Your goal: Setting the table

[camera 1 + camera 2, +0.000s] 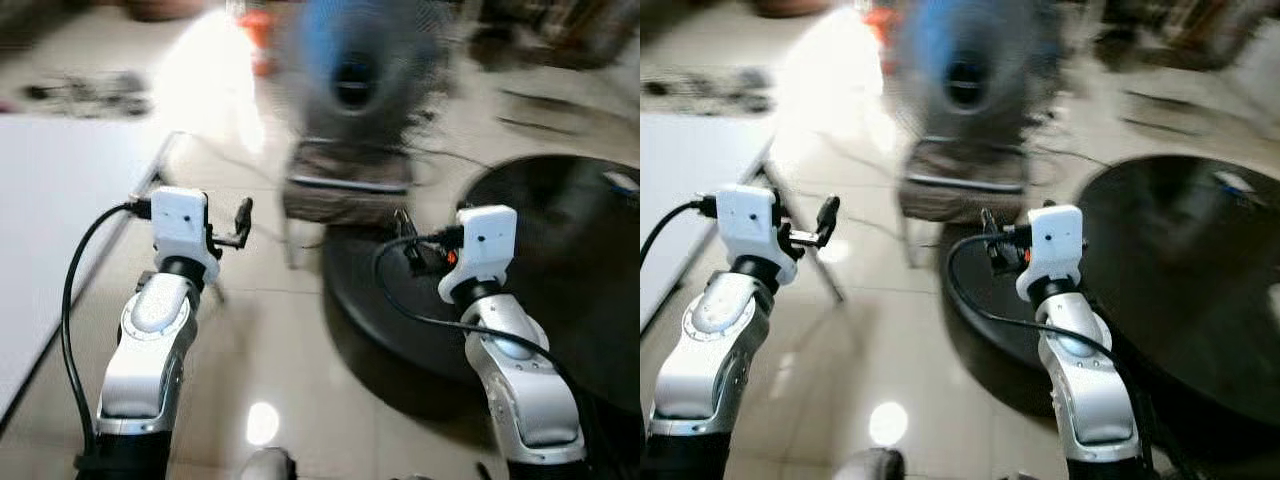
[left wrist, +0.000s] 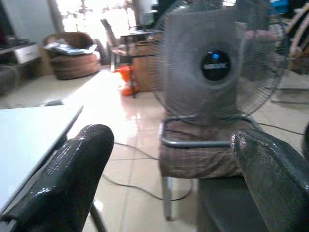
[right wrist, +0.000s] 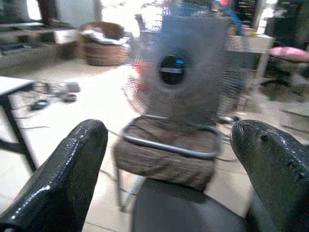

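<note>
A round black table (image 1: 570, 270) stands low at my right, with a small pale object (image 1: 620, 182) near its far edge. The corner of a white table (image 1: 60, 200) is at my left. Both arms are raised in front of me over the tiled floor. My left gripper (image 1: 241, 226) is open with nothing between its fingers (image 2: 72, 174) and hangs beside the white table's corner. My right gripper (image 1: 408, 243) is open and empty too, its fingers (image 3: 67, 169) held over the black table's near left rim. The views are blurred.
Straight ahead, a grey fan (image 1: 355, 70) stands on a cushioned metal chair (image 1: 345, 185) between the two tables. Cables (image 1: 90, 92) lie on the floor at the far left. Further back are an orange object (image 2: 126, 79), a brown seat (image 2: 72, 60) and other furniture.
</note>
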{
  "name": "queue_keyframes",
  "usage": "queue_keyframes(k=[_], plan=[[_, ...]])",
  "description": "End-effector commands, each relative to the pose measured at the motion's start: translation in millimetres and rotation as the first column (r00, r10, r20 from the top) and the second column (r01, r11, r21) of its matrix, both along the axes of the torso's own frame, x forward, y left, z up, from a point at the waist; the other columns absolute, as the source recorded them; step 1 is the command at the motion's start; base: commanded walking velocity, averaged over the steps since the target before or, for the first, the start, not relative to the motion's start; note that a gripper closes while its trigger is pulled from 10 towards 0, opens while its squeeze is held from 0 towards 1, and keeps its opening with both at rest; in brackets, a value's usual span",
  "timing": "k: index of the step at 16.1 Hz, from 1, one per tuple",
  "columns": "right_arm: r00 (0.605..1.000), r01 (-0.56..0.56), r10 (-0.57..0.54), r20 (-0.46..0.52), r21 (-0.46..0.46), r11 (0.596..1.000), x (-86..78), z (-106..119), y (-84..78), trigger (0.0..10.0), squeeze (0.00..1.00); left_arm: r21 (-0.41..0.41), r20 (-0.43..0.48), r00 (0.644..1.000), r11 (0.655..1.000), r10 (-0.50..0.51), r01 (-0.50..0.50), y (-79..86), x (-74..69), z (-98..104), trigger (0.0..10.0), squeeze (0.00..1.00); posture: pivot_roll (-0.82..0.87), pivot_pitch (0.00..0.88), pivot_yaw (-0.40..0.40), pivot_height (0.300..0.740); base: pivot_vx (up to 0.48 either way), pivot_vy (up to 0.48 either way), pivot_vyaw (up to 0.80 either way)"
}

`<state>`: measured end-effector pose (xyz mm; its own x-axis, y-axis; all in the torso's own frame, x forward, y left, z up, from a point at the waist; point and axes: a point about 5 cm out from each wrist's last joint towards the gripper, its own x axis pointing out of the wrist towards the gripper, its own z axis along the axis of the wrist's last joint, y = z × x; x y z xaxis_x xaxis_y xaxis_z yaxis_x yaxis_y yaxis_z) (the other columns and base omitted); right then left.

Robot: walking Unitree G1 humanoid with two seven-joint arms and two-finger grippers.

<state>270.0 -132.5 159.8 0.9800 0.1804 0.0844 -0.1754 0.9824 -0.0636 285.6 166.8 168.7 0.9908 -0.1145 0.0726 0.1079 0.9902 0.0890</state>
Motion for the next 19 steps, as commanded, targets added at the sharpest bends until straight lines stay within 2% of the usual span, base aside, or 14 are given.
queue_keyframes(k=[1,4,7,15,19], plan=[[1.000,-0.026,0.026,0.013,0.005,1.000,-1.4,2,4.5,10.0,0.00,0.003,0.011,1.000,1.000,-0.024,0.024,-2.4,-1.6,3,10.0,0.00,0.06,0.049,0.040,0.740,0.000,0.000,0.80],[0.996,-0.085,0.085,0.012,0.013,0.996,-2.4,2,11.6,10.0,0.00,0.035,-0.008,0.999,0.999,-0.036,0.036,-5.4,-2.0,2,10.0,0.00,0.06,0.048,0.042,0.740,0.000,0.000,0.80],[0.995,-0.096,0.095,0.012,0.008,0.995,-2.3,3,9.6,10.0,0.00,0.017,0.010,0.998,0.998,-0.054,0.054,-8.0,-1.8,6,10.0,0.00,0.05,0.053,0.036,0.740,0.000,0.000,0.80],[0.988,-0.155,0.155,0.005,0.029,0.987,-3.5,2,12.8,10.0,0.00,0.098,0.052,0.995,0.992,-0.082,0.077,-15.0,-10.9,7,10.0,0.00,0.07,0.059,0.014,0.740,0.000,0.000,0.80],[0.988,-0.154,0.154,0.008,0.030,0.988,-4.5,3,10.7,10.0,0.00,0.099,0.063,0.996,0.993,-0.068,0.061,-15.2,-9.7,9,10.0,0.00,0.06,0.060,0.017,0.740,0.000,0.000,0.80]])
